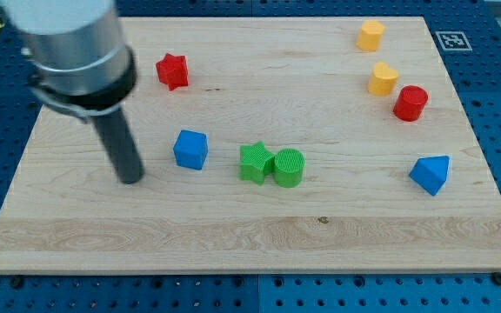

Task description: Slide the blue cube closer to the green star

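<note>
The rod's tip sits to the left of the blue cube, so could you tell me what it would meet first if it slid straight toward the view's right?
Most likely the blue cube: my tip sits slightly nearer the view's bottom, so contact might be off-centre.

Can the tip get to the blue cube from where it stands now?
Probably yes. My tip sits just to the view's left of the blue cube, with bare board between them. The green star lies beyond the cube, to the view's right.
</note>
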